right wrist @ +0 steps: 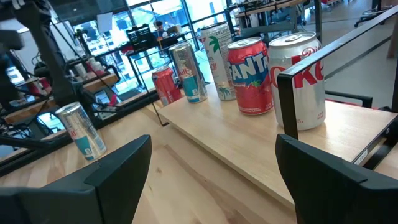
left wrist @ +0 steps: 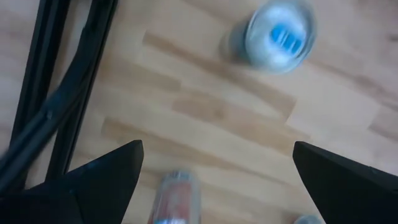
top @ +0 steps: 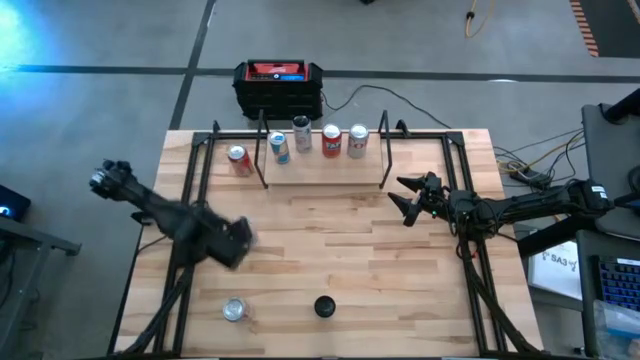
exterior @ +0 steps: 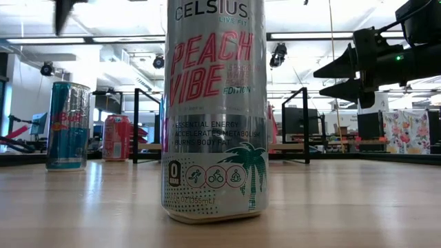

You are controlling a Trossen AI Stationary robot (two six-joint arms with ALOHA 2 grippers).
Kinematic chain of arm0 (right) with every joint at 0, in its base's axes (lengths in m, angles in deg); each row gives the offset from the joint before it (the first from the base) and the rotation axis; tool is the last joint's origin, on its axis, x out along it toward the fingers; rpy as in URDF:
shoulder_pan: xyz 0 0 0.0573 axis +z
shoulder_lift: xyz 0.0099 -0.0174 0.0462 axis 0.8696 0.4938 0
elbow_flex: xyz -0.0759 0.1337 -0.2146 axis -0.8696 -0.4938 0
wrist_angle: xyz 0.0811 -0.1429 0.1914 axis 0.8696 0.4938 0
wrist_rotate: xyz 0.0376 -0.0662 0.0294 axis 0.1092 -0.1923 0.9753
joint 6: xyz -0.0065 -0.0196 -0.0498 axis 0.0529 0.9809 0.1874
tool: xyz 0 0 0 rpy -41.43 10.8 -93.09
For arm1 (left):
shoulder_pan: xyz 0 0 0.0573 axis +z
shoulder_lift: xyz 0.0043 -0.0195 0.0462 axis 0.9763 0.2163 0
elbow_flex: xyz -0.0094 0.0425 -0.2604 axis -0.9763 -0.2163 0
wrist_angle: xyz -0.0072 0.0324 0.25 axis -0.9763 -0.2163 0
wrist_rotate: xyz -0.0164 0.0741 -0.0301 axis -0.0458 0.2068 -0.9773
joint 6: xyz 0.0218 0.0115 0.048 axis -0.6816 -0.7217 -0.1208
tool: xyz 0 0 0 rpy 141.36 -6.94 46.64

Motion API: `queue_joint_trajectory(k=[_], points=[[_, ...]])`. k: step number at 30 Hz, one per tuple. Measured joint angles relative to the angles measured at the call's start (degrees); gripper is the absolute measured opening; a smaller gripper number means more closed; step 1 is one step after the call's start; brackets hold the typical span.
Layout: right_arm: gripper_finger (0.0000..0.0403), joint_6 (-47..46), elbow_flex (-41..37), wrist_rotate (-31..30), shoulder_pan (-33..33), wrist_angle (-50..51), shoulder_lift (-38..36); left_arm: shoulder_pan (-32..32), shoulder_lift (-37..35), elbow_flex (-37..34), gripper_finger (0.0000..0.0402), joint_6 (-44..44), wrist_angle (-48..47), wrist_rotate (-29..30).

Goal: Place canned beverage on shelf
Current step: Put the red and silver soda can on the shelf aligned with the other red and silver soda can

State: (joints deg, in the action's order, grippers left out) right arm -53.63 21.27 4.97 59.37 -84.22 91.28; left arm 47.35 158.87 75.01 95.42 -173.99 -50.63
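Light wood formed the shelf (top: 325, 172), a small rectangular plank with thin black rod uprights at both ends, set at the far middle of the slatted table (top: 330, 250). Four cans stood on it in a row: a blue-and-silver can (top: 279, 148), a tall pale can with a palm tree print (top: 302, 133), a red Fanta can (top: 331, 142) and a silver can with red lettering (top: 358, 141). A red can (top: 239, 160) stood on the table just left of the shelf, outside its left upright.

Near the front edge stood a silver-and-blue can (top: 234, 310), and to its right a tall Celsius can (exterior: 214, 110), silver with pink "Peach Vibe" lettering, which filled the low view.

The left gripper (top: 232, 243) hovered over the left part of the table with its fingers spread wide and nothing between them. The right gripper (top: 404, 197) hung just off the shelf's right end, pointing toward it, its fingers apart and empty.

A black-and-red box (top: 279, 88) sat on the floor beyond the table.
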Motion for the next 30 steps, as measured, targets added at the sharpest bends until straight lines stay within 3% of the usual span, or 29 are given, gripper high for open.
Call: queue_joint_trajectory(k=[4, 12, 18, 24, 30], points=[[0.0327, 0.00, 0.00, 0.01, -0.02, 0.00, 0.00, -5.09, 5.40, 3.82, 0.0398, 6.10, 0.01, -1.07], [0.0327, 0.01, 0.00, 0.01, -0.01, 0.01, 0.00, -7.25, 15.70, 12.14, 0.0398, 8.49, -0.01, -5.71], [0.0327, 0.01, 0.00, -0.01, -0.01, 0.00, 0.00, -12.38, 22.84, 18.49, 0.0398, 13.37, 0.03, -8.03], [0.0327, 0.01, 0.00, 0.00, 0.00, 0.01, 0.00, -17.62, 27.45, 21.37, 0.0398, 19.44, 0.01, -6.81], [0.0327, 0.02, 0.00, 0.01, -0.01, 0.02, 0.00, -18.19, 29.58, 21.38, 0.0398, 20.14, -0.01, -5.38]])
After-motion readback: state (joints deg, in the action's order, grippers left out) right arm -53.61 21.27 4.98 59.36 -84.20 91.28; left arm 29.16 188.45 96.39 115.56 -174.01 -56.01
